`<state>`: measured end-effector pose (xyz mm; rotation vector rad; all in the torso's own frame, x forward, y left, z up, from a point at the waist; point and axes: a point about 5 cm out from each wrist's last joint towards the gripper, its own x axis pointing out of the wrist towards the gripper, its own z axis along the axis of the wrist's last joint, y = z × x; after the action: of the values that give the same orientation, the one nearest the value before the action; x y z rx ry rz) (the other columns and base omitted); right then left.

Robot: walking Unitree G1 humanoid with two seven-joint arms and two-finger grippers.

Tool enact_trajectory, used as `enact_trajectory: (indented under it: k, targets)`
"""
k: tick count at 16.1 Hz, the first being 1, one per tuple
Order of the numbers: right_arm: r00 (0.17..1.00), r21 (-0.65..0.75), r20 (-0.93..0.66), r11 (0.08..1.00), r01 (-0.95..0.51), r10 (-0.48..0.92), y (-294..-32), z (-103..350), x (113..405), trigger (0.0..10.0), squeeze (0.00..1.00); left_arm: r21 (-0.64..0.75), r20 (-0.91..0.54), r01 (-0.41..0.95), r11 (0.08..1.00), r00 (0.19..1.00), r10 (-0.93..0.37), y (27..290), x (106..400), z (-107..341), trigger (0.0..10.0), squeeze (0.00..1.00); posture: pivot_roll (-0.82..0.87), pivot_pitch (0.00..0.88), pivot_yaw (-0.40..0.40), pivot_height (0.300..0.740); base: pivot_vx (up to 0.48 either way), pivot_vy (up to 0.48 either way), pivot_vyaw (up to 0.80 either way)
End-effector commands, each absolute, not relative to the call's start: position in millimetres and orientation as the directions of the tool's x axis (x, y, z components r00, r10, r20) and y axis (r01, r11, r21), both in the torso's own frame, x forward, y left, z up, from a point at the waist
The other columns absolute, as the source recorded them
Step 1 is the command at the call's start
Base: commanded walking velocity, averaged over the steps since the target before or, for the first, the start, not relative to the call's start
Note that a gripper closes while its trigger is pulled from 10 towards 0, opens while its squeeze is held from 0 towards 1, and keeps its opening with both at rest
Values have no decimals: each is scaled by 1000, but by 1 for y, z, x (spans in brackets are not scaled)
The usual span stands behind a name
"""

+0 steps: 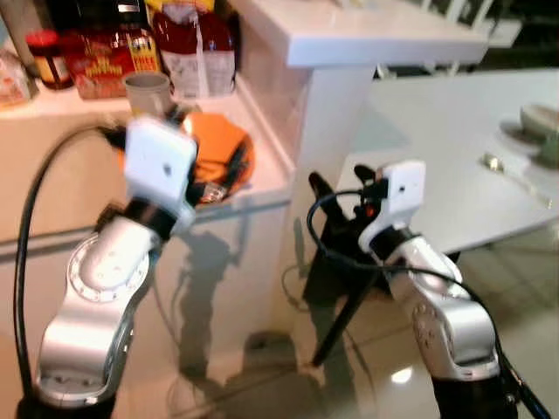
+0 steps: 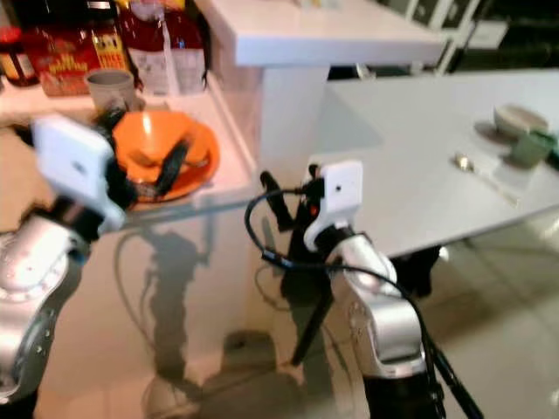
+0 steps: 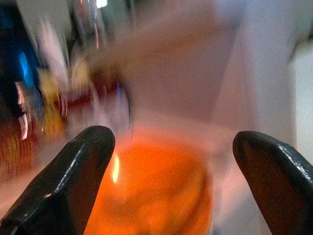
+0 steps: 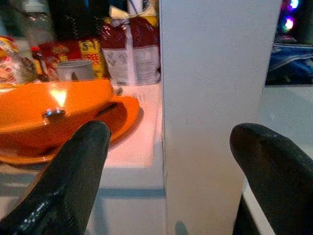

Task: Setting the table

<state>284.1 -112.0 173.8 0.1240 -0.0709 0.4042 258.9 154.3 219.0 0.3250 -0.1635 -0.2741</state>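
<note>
Hovering over orange bowl (image 2: 166, 153), left hand (image 3: 168, 181) spread, view blurred

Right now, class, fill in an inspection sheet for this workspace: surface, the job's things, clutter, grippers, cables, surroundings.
Surface: white counter shelf beside a white pillar; white dining table to the robot's right.
Job's things: orange plate with an orange bowl on the shelf; bowl, green cup and spoon on the table.
Clutter: food packets, jar, grey cup at the back of the shelf.
Grippers: left gripper open, over the plate; right gripper open, facing the pillar.
Cables: black cables on both arms.
Surroundings: glossy tiled floor.
</note>
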Motion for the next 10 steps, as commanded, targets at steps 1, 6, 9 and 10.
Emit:
enact_trajectory:
  k: [1,6,9,10]
  targets:
    - [927,105,90,922,-373,365,-117,176,286,10000,0,327,73,230,916,961,-267,157,260,212,10000,0,108,0,-69,740,0,480,0]
    - [933,63,100,934,-352,345,-125,182,290,10000,0,318,113,199,927,963,-245,152,266,217,10000,0,98,0,-65,740,0,0,0]
    - [942,48,112,945,-324,318,-133,186,294,10000,0,304,129,209,930,958,-257,150,265,221,10000,0,96,0,-65,740,370,0,800]
    - [943,48,117,947,-318,310,-135,187,295,10000,0,302,130,211,930,957,-260,150,265,221,10000,0,95,0,-65,740,382,0,800]
